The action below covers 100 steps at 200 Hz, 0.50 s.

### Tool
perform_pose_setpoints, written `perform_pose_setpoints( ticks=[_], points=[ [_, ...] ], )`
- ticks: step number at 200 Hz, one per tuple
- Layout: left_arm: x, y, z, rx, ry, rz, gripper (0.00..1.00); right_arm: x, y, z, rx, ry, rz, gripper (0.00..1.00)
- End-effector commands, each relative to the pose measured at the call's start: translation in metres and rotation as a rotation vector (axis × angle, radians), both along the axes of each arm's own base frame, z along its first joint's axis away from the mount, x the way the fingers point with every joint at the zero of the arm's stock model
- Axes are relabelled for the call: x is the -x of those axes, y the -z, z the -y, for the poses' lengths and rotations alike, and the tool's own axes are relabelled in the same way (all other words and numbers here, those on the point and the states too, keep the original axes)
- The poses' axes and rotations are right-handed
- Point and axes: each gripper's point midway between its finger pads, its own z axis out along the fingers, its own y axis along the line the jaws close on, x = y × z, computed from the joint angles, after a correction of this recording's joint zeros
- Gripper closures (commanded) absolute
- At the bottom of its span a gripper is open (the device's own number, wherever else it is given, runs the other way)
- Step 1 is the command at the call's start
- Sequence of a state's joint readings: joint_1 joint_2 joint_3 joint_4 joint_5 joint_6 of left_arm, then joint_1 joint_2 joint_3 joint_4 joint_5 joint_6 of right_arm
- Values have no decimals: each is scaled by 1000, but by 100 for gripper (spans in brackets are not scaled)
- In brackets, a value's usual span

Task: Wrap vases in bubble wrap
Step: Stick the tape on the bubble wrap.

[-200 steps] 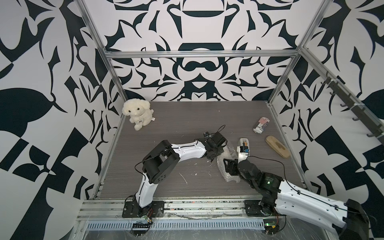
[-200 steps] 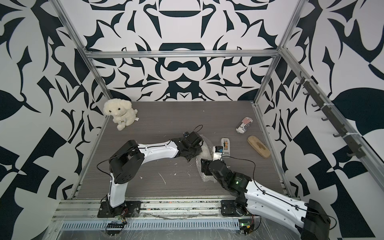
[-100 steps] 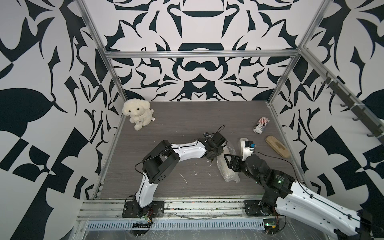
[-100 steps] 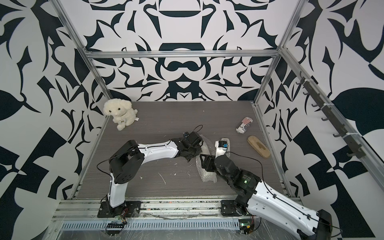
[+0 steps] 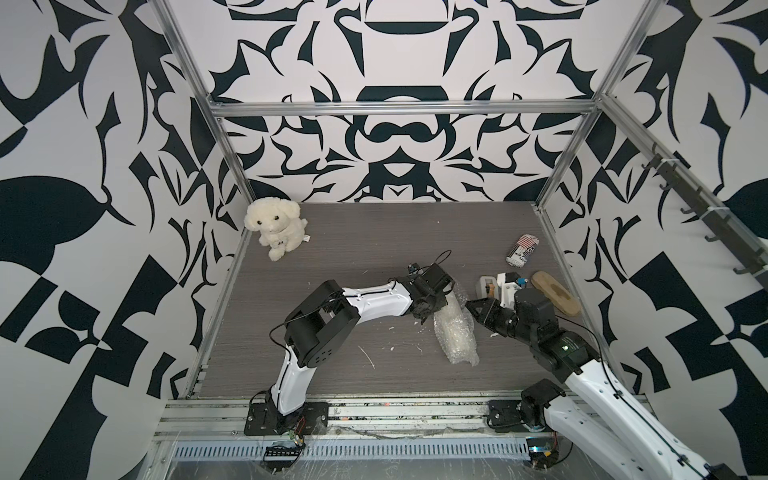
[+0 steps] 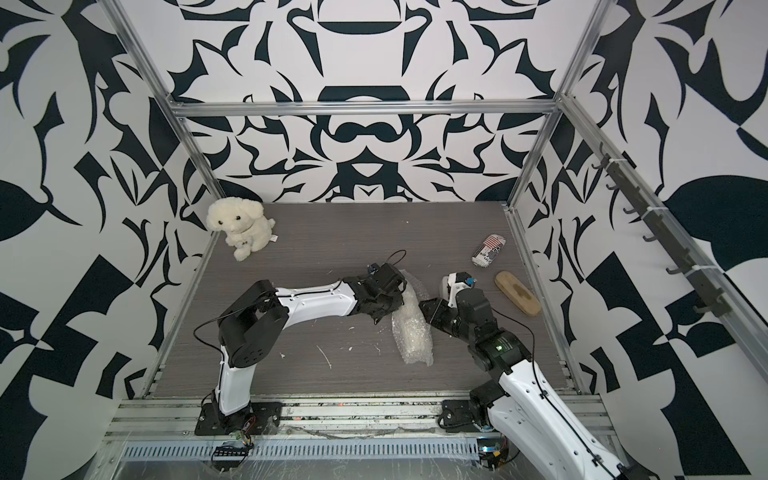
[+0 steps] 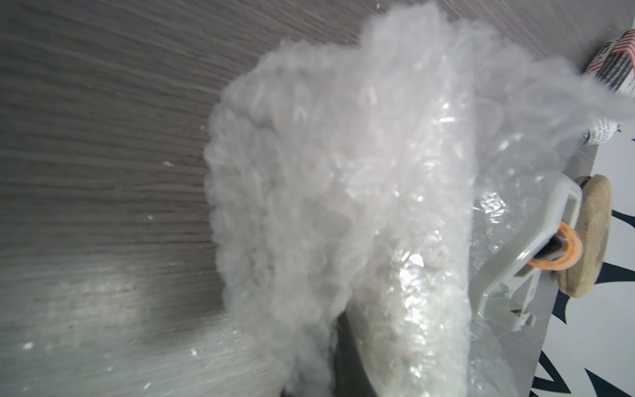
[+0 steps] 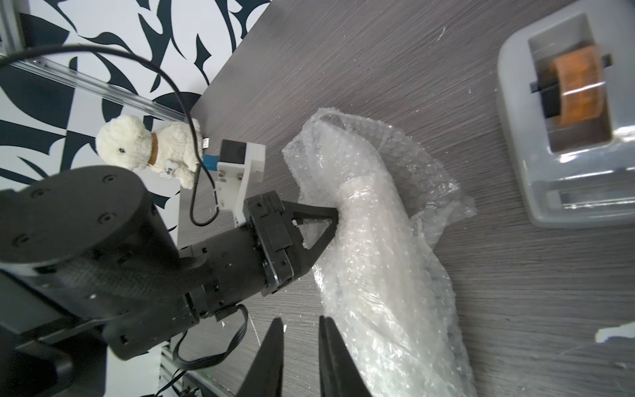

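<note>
**Surroundings.** On the grey surface point(image 5: 374, 249), the tape dispenser point(image 8: 563, 137) holds an orange-brown roll. It stands just beyond my right pincer point(image 8: 300, 354) and near the bubble wrap point(image 5: 455, 332). Past it, near the right wall, a striped can point(image 5: 523, 249) lies on its side next to a tan oval block point(image 5: 555, 293). A plush dog point(image 5: 274, 226) sits in the far left corner, well apart from the rest. White scraps point(image 5: 368, 355) dot the surface toward the front. My left arm point(image 5: 374, 297) extends across from the left to the far end of the wrap.

**Markings.** The can carries a flag-style striped print, and its lettering is too small to read. The tag at the dog's collar is not legible.

**Pincers.** My left pincer point(image 8: 335, 220) is clenched on the bubble wrap at the narrowed far end of the roll. My right pincer stands with a narrow gap between its fingers and nothing in that gap. It is just beside the flank of the roll, and I cannot tell whether it touches.

**Task item.** The vase point(image 8: 369, 223) lies inside the rolled wrap at mid-surface, showing only as a pale shape through the plastic
</note>
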<state>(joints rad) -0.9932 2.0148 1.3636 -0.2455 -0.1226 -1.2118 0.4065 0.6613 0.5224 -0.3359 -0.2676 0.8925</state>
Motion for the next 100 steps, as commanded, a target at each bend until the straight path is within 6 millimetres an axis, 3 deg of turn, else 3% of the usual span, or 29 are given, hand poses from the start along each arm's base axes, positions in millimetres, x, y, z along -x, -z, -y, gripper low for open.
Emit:
perform_pose_setpoints(
  ticks=[1,17,37,100],
  points=[
    [12,10,-11,-48,41,-29,94,5,-12,-10,-33,-86,56,79],
    [12,8,-9,-36,52,-24,94,7,6,-1,60,-78,15,84],
    [11,5,-9,-32,51,-16,94,8,25,-3,100,-118,-31,86],
    [13,7,-7,-33,57,-16,95,-12,34,-11,110,-113,-6,86]
  ],
)
